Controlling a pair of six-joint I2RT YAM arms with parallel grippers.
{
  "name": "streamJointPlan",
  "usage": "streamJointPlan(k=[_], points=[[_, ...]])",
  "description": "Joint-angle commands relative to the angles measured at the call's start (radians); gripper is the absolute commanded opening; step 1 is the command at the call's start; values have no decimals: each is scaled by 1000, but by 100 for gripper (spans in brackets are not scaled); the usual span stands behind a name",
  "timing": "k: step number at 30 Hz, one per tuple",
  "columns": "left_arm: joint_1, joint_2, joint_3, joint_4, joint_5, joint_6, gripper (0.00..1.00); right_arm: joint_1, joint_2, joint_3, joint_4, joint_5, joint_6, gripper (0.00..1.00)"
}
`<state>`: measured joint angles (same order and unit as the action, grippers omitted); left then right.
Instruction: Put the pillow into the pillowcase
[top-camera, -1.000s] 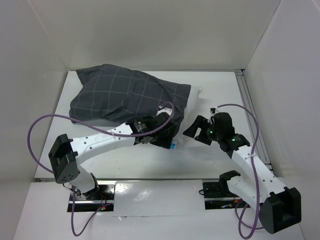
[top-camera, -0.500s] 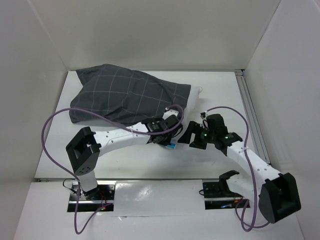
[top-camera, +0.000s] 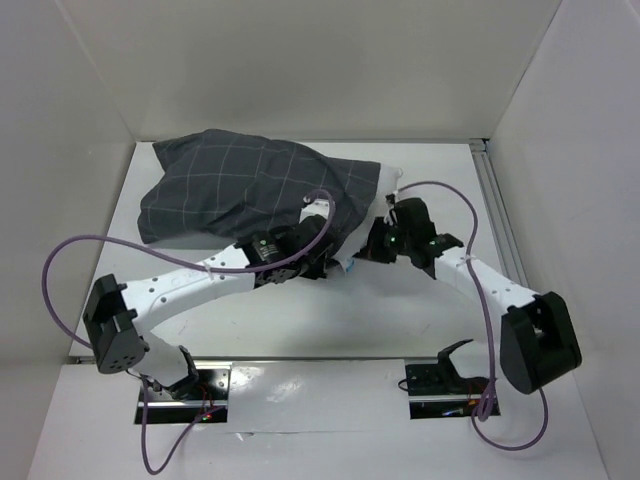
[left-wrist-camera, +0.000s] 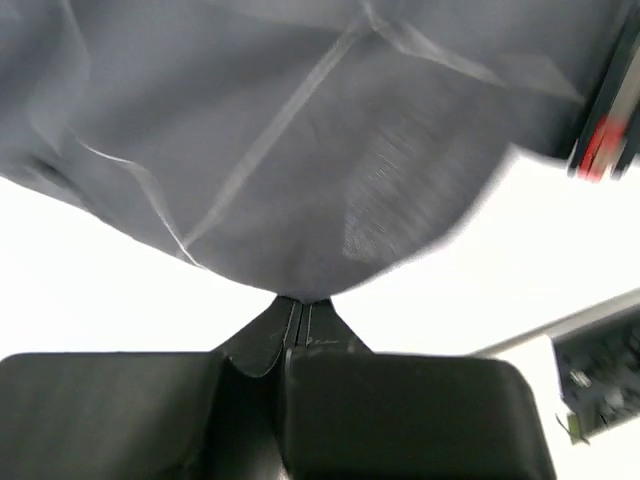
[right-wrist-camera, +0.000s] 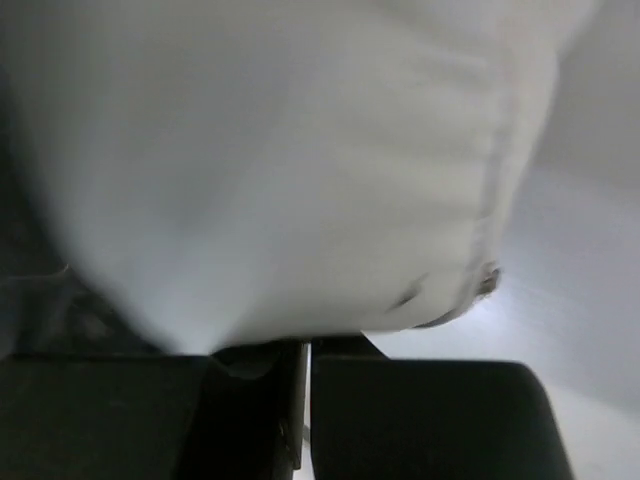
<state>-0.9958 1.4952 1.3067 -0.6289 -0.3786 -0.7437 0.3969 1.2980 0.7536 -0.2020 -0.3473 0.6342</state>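
The dark grey grid-lined pillowcase (top-camera: 240, 190) lies at the back left with the white pillow mostly inside it; one white corner of the pillow (top-camera: 392, 182) sticks out at the right end. My left gripper (top-camera: 325, 262) is at the case's near right edge. In the left wrist view it (left-wrist-camera: 300, 300) is shut on a pinch of the pillowcase (left-wrist-camera: 300, 150). My right gripper (top-camera: 368, 248) is just to its right. In the right wrist view it (right-wrist-camera: 305, 345) is shut on the pillow's (right-wrist-camera: 280, 170) white fabric. A small blue-white tag (top-camera: 347, 265) shows between the two grippers.
White walls close the table on the left, back and right. A metal rail (top-camera: 495, 200) runs along the right edge. Purple cables (top-camera: 70, 250) loop off both arms. Two mounting plates (top-camera: 440, 380) sit at the near edge.
Both grippers were open and are now shut: the left closed on the pillowcase edge, then the right moved up and left to the pillow's end and closed. The left arm's elbow swung left.
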Motion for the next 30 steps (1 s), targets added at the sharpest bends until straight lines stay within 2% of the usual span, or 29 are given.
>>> streamJointPlan(k=[1, 3, 7, 10, 11, 13, 14, 15, 18, 21, 23, 26, 27, 28, 30], points=[[-36, -67, 32, -28, 65, -2, 0, 8, -104, 160, 29, 76, -7, 0], [-69, -85, 94, -28, 102, 9, 0, 8, -114, 223, 19, 86, 5, 0], [-98, -85, 235, 15, 234, 52, 0, 17, 21, 247, 114, 59, 36, 0], [-98, -58, 366, 49, 247, 113, 0, 17, 191, 247, 206, 47, 56, 0], [-98, -43, 464, 35, 236, 131, 0, 17, 240, 247, 220, 47, 68, 0], [-98, -7, 572, 6, 227, 176, 0, 17, 241, 247, 249, 28, 96, 0], [-98, 26, 629, -27, 227, 188, 0, 17, 218, 231, 250, 28, 105, 0], [-98, 39, 731, -41, 227, 214, 0, 17, 145, 207, 250, 28, 114, 0], [-98, 62, 914, -61, 236, 247, 0, 40, -60, 187, 173, 56, 137, 0], [-98, 80, 1061, -61, 236, 280, 0, 62, -237, 222, 46, 77, 148, 0], [-98, 120, 1118, -61, 236, 309, 0, 74, -294, 249, -49, 77, 173, 0], [37, 199, 1149, -26, 322, 267, 0, 74, -356, 276, -100, 48, 246, 0], [130, 229, 1149, -16, 401, 250, 0, 74, -356, 276, -115, 39, 268, 0], [173, 264, 1160, -15, 437, 233, 0, 74, -356, 276, -116, 30, 304, 0], [267, 396, 1186, -5, 492, 204, 0, 74, -347, 276, -135, 19, 329, 0]])
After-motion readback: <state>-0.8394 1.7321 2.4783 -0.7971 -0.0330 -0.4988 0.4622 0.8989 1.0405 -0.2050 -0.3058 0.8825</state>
